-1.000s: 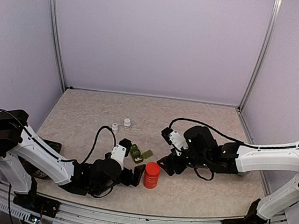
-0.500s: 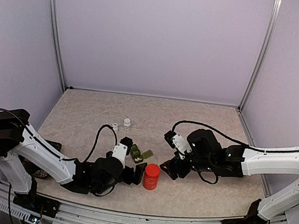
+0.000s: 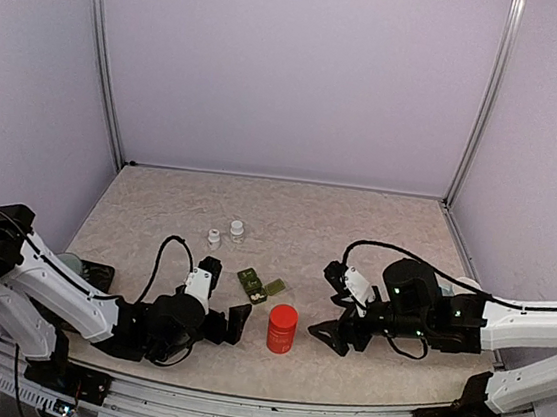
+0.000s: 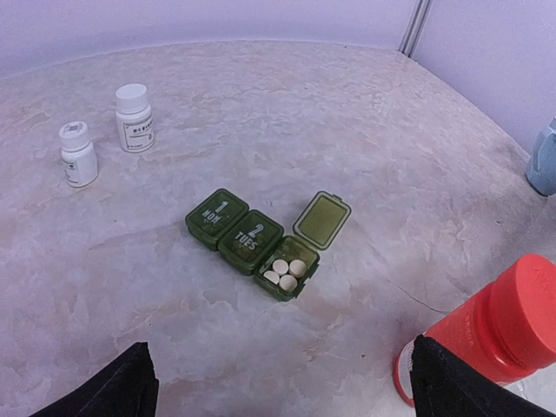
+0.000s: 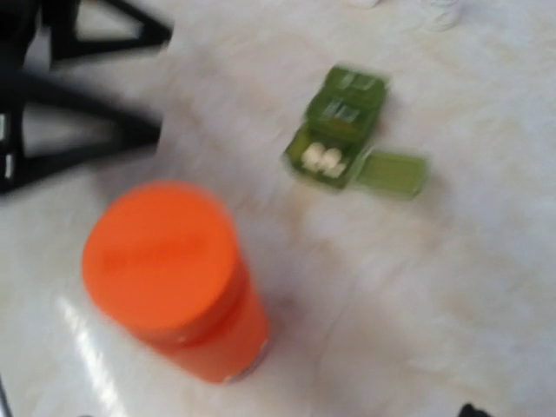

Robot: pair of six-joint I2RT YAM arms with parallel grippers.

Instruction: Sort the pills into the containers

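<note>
Black left claw (image 3: 237, 323) low, jaws wide

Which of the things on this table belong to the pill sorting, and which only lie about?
For the job:
- green pill organizer
- white pills in its open compartment

Lying about:
- two capped white bottles
- red bottle
- pale blue mug

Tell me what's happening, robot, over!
Left gripper open, empty. Right gripper open, empty. Pill organizer: end lid open, four white pills inside. Red bottle nearby, not blocking.
</note>
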